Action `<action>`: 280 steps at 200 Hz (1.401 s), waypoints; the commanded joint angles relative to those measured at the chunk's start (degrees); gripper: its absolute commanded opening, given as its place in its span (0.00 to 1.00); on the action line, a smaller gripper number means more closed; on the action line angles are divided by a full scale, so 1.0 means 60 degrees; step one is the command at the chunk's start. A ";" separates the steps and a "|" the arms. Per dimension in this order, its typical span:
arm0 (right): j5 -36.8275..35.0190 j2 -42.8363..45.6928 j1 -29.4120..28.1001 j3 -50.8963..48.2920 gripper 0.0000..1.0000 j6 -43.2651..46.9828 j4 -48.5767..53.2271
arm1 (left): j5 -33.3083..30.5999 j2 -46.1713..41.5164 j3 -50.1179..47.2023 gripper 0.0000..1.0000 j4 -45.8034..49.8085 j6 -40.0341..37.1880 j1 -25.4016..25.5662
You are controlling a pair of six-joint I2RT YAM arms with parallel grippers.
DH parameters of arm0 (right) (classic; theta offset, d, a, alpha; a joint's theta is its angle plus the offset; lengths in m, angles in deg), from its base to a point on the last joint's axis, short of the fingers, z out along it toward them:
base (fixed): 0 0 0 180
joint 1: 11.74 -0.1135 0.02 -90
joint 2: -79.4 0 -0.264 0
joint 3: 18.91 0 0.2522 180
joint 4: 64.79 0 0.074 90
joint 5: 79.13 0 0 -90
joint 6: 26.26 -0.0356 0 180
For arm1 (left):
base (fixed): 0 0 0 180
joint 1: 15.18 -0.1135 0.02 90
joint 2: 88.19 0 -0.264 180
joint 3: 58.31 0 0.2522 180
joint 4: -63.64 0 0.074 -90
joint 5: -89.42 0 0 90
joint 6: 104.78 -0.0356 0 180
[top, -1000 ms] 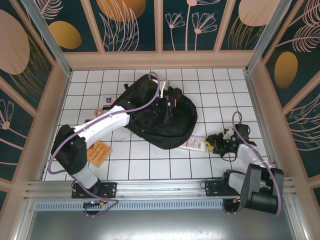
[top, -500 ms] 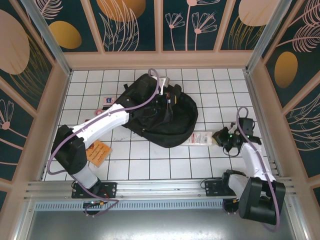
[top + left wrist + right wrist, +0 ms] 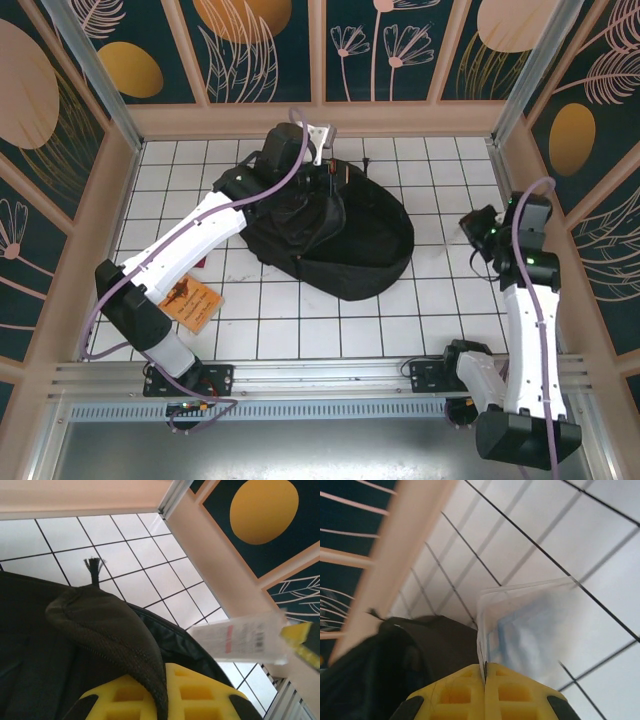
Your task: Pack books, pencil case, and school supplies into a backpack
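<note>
Black fabric backpack (image 3: pixel 340 235): we are clamping its rim with the left gripper (image 3: pixel 164 680), and a clear plastic packet (image 3: pixel 530 630) with the right gripper (image 3: pixel 485 672).

black backpack (image 3: pixel 350 250), orange booklet (image 3: pixel 192 300), white gridded table (image 3: pixel 400 325)

Bright even light; right wrist cam blurry.

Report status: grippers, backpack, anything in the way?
Left gripper shut on backpack rim, held up. Right gripper shut on clear packet, beside the backpack. Nothing seen between packet and opening.
</note>
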 commanded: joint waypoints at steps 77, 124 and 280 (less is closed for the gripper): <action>0.2652 -0.1021 -0.0487 0.4026 0.00 -0.1071 -0.0008 | 0.0141 0.0164 0.0629 0.00 -0.0490 -0.0066 -0.0147; 0.3343 -0.1529 -0.1343 0.4438 0.00 -0.2403 -0.1220 | 0.0623 0.0654 0.0881 0.00 -0.0831 0.0371 -0.0360; 0.1587 -0.2584 -0.4895 0.2997 0.00 -0.4614 -0.4197 | 0.1329 0.0784 0.1902 0.00 -0.1553 0.1361 -0.0711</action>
